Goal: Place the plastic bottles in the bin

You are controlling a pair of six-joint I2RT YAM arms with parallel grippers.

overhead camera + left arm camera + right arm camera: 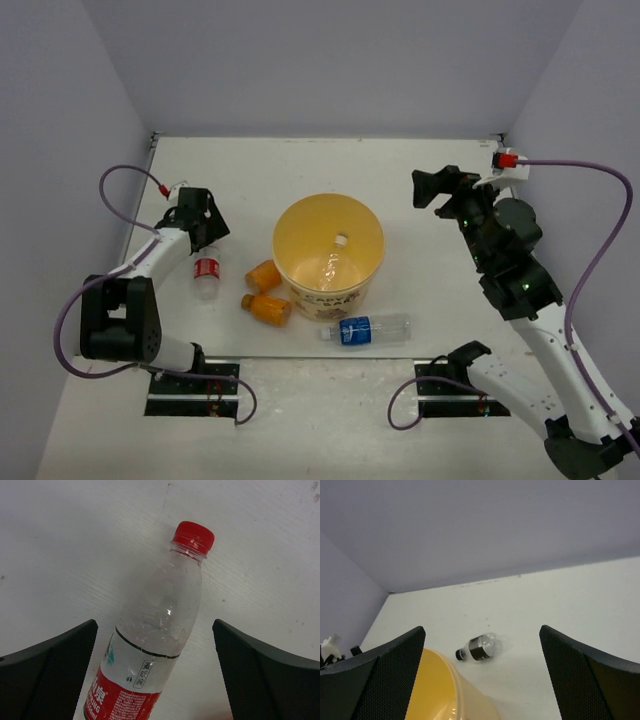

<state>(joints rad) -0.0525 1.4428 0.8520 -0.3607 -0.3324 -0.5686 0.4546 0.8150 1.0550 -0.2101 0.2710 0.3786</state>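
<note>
Left wrist: left gripper [208, 232] is hovering wide open, empty, over clear plastic red-capped bottle [160, 615]. Right gripper [425, 190] is hanging wide open, empty.

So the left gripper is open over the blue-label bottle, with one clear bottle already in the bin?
No: the left gripper is open over the red-cap bottle, per the left wrist view. The clear bottle in the bin is right.
</note>
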